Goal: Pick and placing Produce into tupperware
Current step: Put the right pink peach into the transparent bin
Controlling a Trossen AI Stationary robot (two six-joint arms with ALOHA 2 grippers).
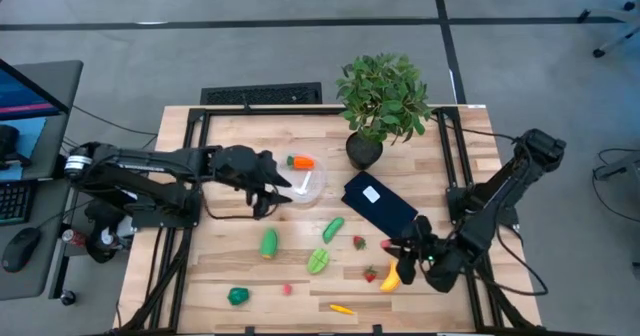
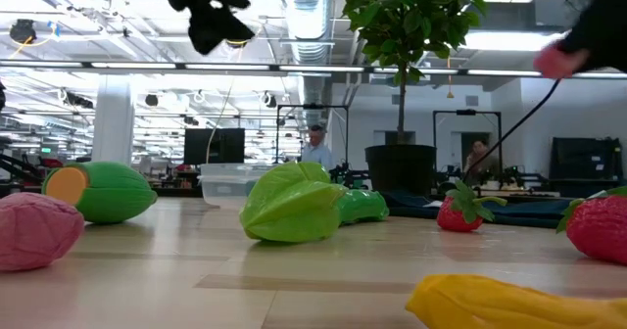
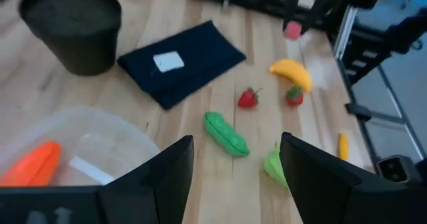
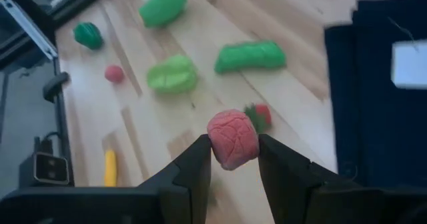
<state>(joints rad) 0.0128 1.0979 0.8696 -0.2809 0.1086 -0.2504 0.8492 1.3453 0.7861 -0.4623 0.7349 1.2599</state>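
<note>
The clear round tupperware (image 1: 310,184) stands mid-table with an orange carrot (image 3: 33,165) in it. My left gripper (image 3: 237,177) hovers open beside it, on its left, with nothing between the fingers. My right gripper (image 4: 233,164) is near the table's right front, shut on a pink wrinkled toy fruit (image 4: 232,139) above the wood. Loose produce lies on the table: a green cucumber (image 1: 333,229), a green star fruit (image 1: 318,262), a yellow banana (image 1: 390,276), two strawberries (image 1: 358,242), a green pepper (image 1: 237,296). My right gripper pinches the pink fruit by two opposite sides (image 4: 215,144) between its two fingers, at their free ends. The fingers slant down toward the table. The fruit is lifted clear, with a strawberry on the wood below it.
A potted plant (image 1: 365,148) stands at the far middle of the table. A dark blue flat rectangle with a white label (image 1: 380,204) lies between the pot and my right gripper. A small pink fruit (image 1: 287,289) and a small yellow piece (image 1: 341,309) lie near the front edge.
</note>
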